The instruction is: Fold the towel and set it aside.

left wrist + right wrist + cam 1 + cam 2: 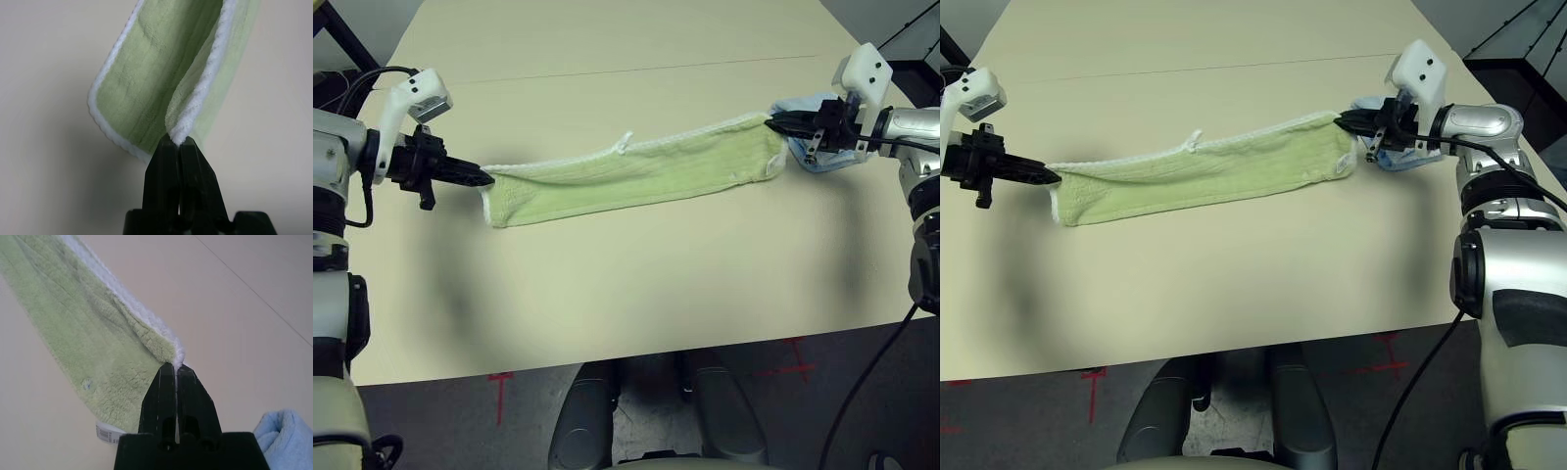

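Both grippers' jaws pinch shut on towel [636, 171] corners.

Only the small white tag [108, 433] on the towel [88, 342] carries print (barcode-like bars, too fine to read).

I see the towel [636, 174] as light green terry with faint lengthwise ribbing and a white stitched border; its small tag [108, 433] is white with dark print. A folded cloth [808, 147] beside it is light blue. The counter [607, 284] is plain pale cream. Both sets of fingers [176, 161] are black, the forearms silver. Red tape crosses [499, 384] mark the dark floor.
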`<action>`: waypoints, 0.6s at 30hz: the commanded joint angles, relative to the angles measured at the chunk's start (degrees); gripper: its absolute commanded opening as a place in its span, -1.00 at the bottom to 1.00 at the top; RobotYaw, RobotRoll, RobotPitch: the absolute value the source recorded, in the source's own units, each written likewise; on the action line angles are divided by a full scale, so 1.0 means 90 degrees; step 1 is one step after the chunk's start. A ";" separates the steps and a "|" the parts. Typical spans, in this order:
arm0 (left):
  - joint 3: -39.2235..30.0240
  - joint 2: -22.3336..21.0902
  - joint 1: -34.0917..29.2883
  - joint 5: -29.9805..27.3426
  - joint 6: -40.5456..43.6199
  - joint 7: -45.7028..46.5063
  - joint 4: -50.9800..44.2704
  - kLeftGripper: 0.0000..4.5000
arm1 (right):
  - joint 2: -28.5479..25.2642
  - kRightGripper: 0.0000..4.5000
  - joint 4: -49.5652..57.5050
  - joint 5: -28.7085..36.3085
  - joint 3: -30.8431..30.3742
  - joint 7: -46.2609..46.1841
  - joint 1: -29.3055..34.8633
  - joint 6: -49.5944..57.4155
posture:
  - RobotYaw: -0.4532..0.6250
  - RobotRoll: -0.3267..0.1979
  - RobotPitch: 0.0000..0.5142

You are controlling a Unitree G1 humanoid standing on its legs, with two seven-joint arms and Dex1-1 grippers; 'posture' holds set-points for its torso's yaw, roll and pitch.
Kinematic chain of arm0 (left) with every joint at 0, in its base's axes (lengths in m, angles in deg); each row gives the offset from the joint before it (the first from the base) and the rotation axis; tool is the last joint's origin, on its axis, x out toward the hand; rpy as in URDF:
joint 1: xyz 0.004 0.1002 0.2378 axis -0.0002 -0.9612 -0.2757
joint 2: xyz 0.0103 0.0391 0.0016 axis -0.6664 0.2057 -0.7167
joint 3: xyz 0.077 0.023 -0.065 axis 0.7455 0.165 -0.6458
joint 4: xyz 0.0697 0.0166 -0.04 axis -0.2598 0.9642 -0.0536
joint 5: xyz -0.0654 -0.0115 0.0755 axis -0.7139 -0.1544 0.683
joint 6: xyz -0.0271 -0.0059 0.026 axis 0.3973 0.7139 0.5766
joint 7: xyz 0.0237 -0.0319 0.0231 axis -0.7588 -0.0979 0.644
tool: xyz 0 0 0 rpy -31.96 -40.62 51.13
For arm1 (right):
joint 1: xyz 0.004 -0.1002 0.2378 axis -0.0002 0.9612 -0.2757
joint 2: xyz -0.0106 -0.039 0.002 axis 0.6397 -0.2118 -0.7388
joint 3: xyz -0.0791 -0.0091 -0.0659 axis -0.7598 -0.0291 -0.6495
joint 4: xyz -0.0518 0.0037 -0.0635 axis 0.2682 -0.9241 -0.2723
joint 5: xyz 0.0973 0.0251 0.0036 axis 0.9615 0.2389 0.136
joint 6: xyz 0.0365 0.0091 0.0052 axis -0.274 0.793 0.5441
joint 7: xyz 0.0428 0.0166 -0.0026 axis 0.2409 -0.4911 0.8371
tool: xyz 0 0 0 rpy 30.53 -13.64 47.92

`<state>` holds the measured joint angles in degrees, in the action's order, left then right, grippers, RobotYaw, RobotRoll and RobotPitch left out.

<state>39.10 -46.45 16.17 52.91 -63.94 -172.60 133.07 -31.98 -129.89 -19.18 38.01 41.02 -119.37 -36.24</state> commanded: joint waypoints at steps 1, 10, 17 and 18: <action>0.0176 -0.0032 -0.0098 0.0066 -0.0109 -0.0055 0.0083 -0.99 | -0.0122 -1.00 0.0029 -0.0138 -0.0059 -0.0178 0.0099 -0.0013 | -0.13 0.25 -0.18; 0.0052 0.0464 0.0012 0.0741 -0.0765 0.0917 0.0886 -0.99 | 0.0008 -1.00 -0.0067 -0.0868 -0.0557 -0.1513 0.0099 -0.0051 | -0.14 0.25 -0.15; -0.0013 0.0757 0.0199 0.1054 -0.1055 0.1455 0.1320 -0.99 | 0.0194 -1.00 -0.0066 -0.1242 -0.0857 -0.2124 0.0007 -0.0009 | -0.14 0.25 -0.15; -0.0015 0.0791 0.0232 0.1098 -0.1092 0.1519 0.1375 -0.99 | 0.0224 -1.00 -0.0063 -0.1282 -0.0895 -0.2175 0.0002 0.0007 | -0.13 0.25 -0.15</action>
<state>39.54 -38.91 17.52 61.13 -73.33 -160.08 144.04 -29.50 -129.94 -29.72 30.75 22.80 -119.32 -36.89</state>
